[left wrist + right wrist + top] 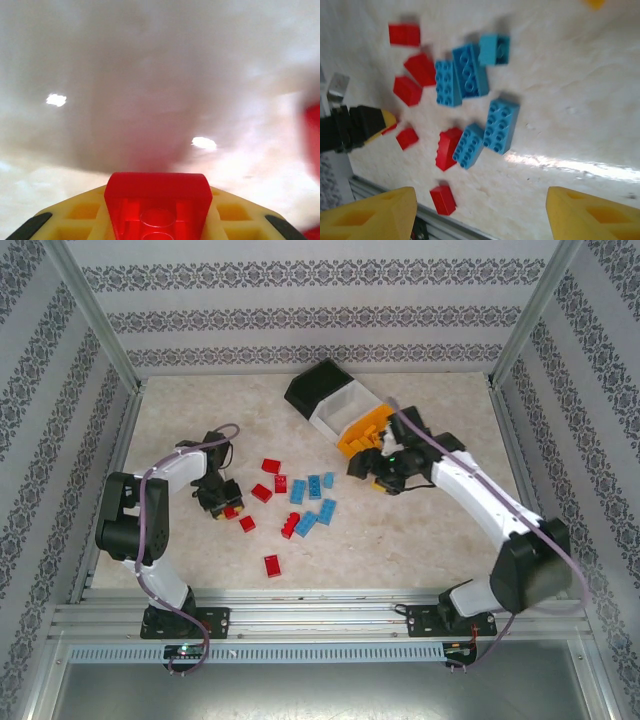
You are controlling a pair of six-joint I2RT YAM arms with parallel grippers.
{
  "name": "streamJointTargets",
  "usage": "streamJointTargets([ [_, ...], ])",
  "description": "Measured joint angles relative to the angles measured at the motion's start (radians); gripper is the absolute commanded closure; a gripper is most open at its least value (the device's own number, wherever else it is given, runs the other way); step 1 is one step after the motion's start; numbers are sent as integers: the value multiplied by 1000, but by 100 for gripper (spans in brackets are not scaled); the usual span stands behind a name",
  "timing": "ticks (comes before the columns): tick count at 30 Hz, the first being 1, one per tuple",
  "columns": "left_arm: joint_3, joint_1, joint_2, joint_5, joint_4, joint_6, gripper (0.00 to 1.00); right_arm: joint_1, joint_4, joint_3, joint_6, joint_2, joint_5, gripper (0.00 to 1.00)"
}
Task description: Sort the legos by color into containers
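Red lego [157, 200] inside left hand [221, 502]

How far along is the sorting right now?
Done: orange bricks seem to sit in the orange bin. In hand: the left claw is closed on a red brick; the right claw is open, holding nothing. Left: five blue bricks and six loose red bricks on the table.

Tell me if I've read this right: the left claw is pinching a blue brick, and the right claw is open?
Not quite. The brick pinched in the left claw is red, not blue; the left wrist view shows it up close between the yellow fingers. The rest holds: the right claw is open.
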Motion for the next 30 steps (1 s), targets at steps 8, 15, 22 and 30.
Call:
streamJointTargets([
  [8, 229, -57, 14, 190, 184, -156, 76, -159, 26, -185, 53, -150, -16, 31],
  [15, 516, -163, 270, 336, 435, -379, 77, -173, 33, -271, 109, -247, -23, 31],
  [22, 761, -220, 560, 414, 637, -592, 76, -174, 31, -333, 159, -385, -22, 31],
  [30, 1160, -227, 827, 437, 638, -685, 74, -180, 11, -393, 210, -506, -3, 32],
])
